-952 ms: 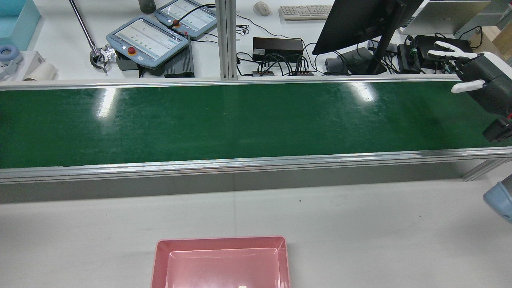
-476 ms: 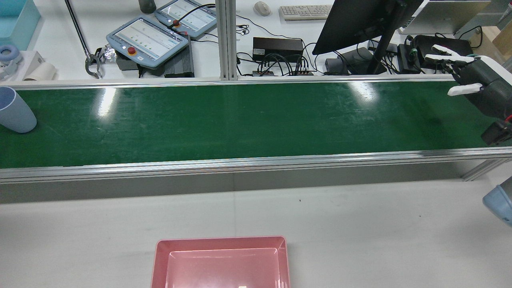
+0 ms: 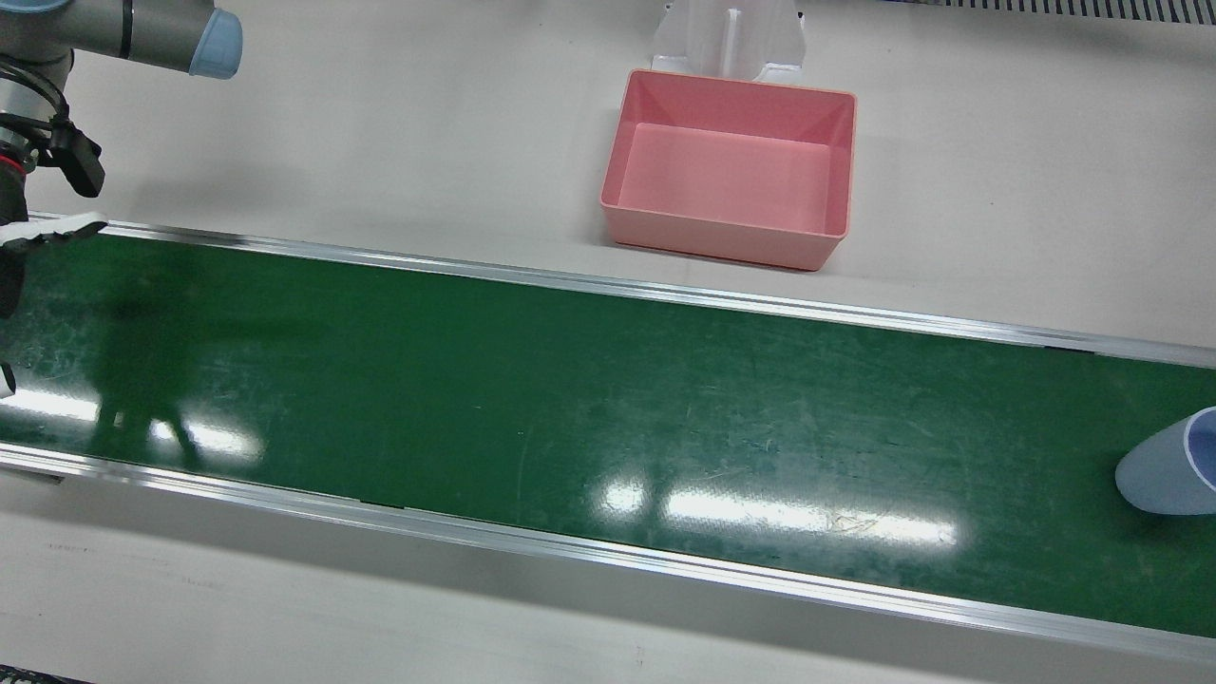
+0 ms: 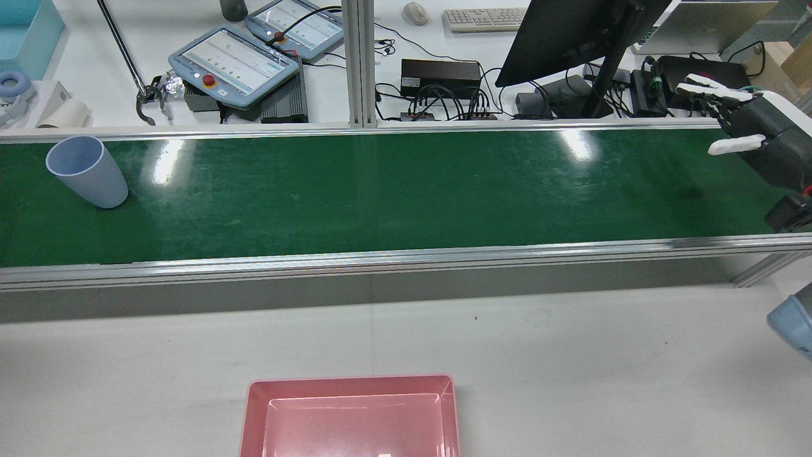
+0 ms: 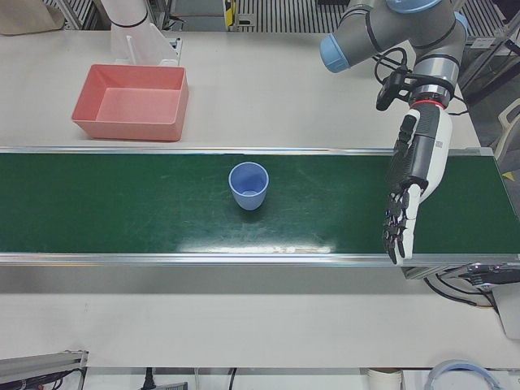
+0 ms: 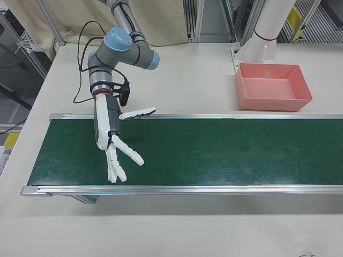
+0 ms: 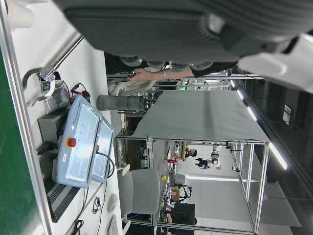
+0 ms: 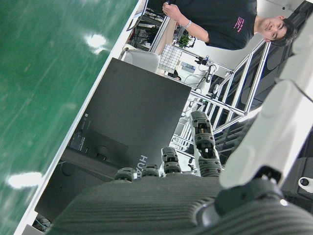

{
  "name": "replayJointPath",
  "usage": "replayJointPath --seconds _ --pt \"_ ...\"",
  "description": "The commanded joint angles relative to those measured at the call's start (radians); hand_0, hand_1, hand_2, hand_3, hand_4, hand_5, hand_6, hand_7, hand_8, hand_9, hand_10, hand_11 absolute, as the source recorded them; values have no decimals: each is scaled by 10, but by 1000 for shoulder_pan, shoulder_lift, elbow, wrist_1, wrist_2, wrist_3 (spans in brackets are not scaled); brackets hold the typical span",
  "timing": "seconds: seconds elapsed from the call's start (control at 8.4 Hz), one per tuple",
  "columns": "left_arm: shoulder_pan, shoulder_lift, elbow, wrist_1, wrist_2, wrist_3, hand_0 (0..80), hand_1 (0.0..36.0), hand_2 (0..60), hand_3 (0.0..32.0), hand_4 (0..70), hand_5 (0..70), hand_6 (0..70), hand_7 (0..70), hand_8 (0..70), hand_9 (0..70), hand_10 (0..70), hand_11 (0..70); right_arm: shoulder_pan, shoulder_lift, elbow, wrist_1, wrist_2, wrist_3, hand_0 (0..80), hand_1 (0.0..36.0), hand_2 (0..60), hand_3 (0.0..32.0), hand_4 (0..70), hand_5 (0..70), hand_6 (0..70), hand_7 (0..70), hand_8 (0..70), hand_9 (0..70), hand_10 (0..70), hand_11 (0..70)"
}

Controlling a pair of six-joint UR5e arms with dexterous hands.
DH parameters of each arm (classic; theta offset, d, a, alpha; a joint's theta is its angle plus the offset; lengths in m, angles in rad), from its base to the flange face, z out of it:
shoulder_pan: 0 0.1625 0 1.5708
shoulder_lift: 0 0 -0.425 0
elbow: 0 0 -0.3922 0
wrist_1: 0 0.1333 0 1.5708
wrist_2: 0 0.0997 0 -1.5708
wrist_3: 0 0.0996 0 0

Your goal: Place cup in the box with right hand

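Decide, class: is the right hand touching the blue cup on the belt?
Apart. In the rear view the cup stands far from the open right hand, with the green belt between them.

Two teach pendants [image 4: 235, 60], a keyboard [image 4: 483, 19] and a dark monitor [image 4: 571, 35] sit beyond the green conveyor belt [image 4: 393, 190]

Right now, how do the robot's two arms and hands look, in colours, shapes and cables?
Both arms are grey tubes with light blue joint caps and black cables running along the wrist. The right hand has white fingers on a grey and white forearm below a red ring. The left hand looks the same from its dark, ribbed palm side.
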Motion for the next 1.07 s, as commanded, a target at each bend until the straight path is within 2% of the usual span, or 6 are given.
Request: replayJointPath --seconds 0.0,0.24,0.36,0.6,0.71,0.95 --pt "0 0 0 1 1 0 0 0 0 0 0 0 0 0 0 0 0 0 -9 1 0 -1 0 -3 428 77 106 8 101 27 35 160 6 52 8 23" --pt "0 0 0 1 -1 0 0 0 0 0 0 0 0 0 0 0 0 0 -10 1 -2 -1 0 -1 445 56 34 0 134 26 35 156 7 52 10 25" --pt "0 0 0 1 1 0 0 0 0 0 0 0 0 0 0 0 0 0 -10 1 -2 -1 1 0 446 56 34 0 135 26 35 157 8 53 10 25" --pt "0 1 0 1 1 0 0 0 0 0 0 0 0 0 0 0 0 0 -14 0 0 -1 1 -3 414 85 142 2 95 27 34 155 7 52 11 26" --pt "0 0 0 1 -1 0 0 0 0 0 0 0 0 0 0 0 0 0 -18 0 0 -1 1 -1 436 68 72 4 118 27 34 155 6 51 11 27" --pt "0 0 0 1 -1 0 0 0 0 0 0 0 0 0 0 0 0 0 -24 0 0 -3 1 -4 406 96 185 6 80 27 34 154 7 51 11 27"
